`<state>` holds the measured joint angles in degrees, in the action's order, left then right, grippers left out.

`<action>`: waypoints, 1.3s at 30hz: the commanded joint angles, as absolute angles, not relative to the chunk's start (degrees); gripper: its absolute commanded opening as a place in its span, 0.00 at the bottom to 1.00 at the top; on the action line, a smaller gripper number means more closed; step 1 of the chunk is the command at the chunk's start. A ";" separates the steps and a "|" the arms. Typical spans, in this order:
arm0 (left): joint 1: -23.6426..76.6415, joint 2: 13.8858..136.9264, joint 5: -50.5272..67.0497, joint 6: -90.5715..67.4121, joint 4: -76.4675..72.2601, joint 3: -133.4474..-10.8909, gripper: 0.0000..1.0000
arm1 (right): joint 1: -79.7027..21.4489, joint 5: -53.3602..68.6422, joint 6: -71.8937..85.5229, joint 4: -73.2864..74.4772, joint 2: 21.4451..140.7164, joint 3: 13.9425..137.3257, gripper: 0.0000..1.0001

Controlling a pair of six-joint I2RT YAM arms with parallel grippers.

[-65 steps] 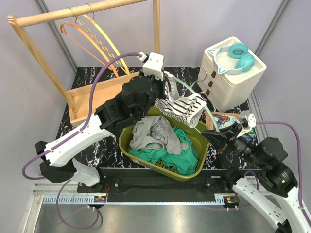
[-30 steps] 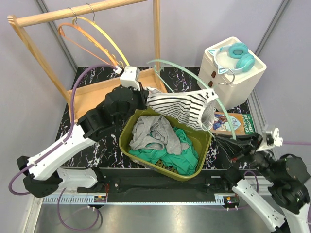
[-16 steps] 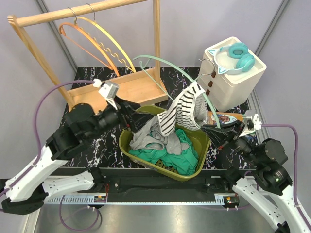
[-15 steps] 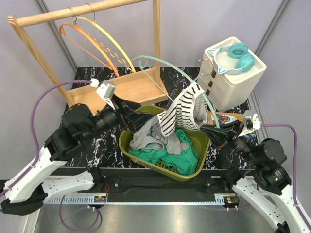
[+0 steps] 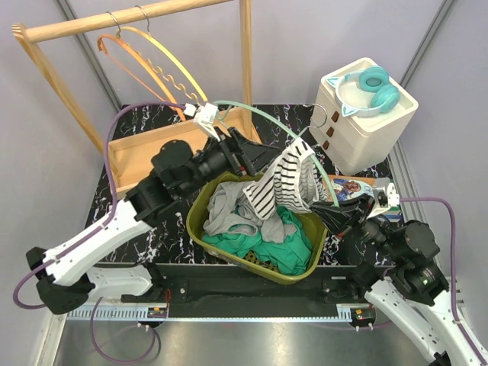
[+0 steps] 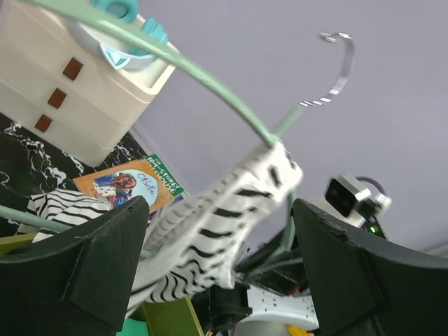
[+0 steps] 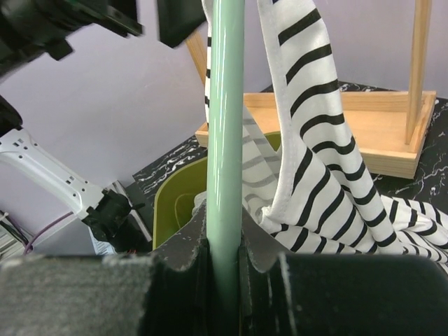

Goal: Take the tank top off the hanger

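A white tank top (image 5: 288,177) with black stripes hangs by one strap from a mint green hanger (image 5: 255,113) and droops into the basket. My right gripper (image 5: 324,210) is shut on the hanger's lower end; the right wrist view shows the hanger bar (image 7: 225,126) pinched between the jaws (image 7: 225,245), with the tank top (image 7: 329,168) just right of it. My left gripper (image 5: 263,156) is open at the tank top's upper part. In the left wrist view the striped cloth (image 6: 224,224) lies between the wide-apart fingers (image 6: 220,259), below the hanger (image 6: 210,91).
An olive basket (image 5: 197,229) holds grey and green clothes. At the back right a white drawer box (image 5: 370,126) carries teal headphones. A wooden rack (image 5: 183,137) with orange and yellow hangers (image 5: 145,53) stands at the back left. A book (image 5: 354,187) lies near the right arm.
The left gripper let go of the stretched tank top, swung left, and has come back open around its upper part. The tank top dropped to hang down from the hanger.
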<state>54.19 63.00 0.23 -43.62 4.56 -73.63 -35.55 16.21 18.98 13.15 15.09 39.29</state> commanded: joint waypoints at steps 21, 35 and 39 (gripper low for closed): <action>54.23 73.38 -2.81 -52.29 -8.70 -81.55 0.78 | -35.59 24.25 15.64 12.74 10.28 38.85 0.00; 54.49 76.55 -3.08 -43.77 -2.55 -89.38 0.00 | -35.51 15.55 17.49 19.16 15.02 43.06 0.52; 54.49 75.85 -1.42 -40.62 -1.67 -90.44 0.00 | -35.51 15.65 17.49 20.04 16.96 45.17 0.83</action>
